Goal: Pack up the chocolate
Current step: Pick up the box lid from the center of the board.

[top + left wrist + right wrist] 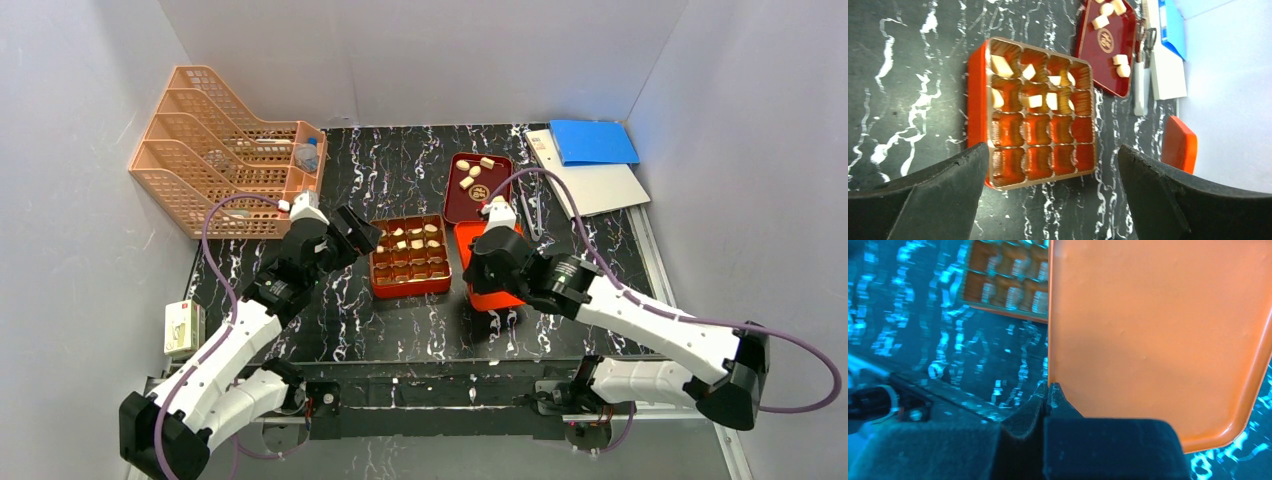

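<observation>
The black marbled table [420, 330] carries everything, and well off to the left gripper's [1052, 150] left and far side stands the peach mesh file rack [215, 150]. Far off beyond the right gripper [1049, 392], on its right, a white sheet [600, 185] lies with a blue folder [592, 142] on its far end. The left gripper's fingers are spread wide with nothing in them. In its wrist view the orange-red compartmented box [977, 110] lies just ahead of it, the near edge of the box showing between the two fingertips; from above, the gripper hangs at the box's left far corner, not touching it. The right gripper's fingers are pinched together on the edge of a flat orange lid [1158, 340], which lies to the right of its fingertips in the wrist view, with the box just past the gripper's left side. The dark red tray [1093, 50] sits just beyond the right gripper, on the far side. The chocolate [1000, 66] lies in two places: several pale pieces in the two rows of box compartments farther from the left gripper, and a handful loose in the dark red tray.
</observation>
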`<state>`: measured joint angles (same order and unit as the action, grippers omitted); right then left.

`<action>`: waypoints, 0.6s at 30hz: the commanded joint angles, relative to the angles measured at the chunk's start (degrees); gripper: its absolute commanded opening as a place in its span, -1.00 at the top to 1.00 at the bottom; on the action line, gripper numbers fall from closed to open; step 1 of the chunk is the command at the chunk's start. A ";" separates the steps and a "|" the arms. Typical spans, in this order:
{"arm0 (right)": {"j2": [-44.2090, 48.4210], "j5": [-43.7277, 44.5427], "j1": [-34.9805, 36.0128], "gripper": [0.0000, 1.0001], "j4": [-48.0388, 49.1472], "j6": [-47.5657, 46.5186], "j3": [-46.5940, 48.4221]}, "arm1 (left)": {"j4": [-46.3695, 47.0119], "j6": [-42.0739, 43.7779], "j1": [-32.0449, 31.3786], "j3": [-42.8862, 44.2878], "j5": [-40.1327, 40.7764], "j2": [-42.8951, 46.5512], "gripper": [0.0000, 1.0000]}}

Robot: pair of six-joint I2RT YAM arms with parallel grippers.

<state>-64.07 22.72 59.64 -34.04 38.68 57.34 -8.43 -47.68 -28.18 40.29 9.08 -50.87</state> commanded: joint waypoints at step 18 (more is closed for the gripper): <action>16.10 -16.29 -0.82 0.97 43.62 9.56 -4.24 | 43.91 -24.95 0.84 -19.27 -14.84 4.47 -0.97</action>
<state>-49.58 9.65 59.42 -5.34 43.62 56.07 21.65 -65.04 -27.86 24.77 -4.10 -47.37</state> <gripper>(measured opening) 0.030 0.983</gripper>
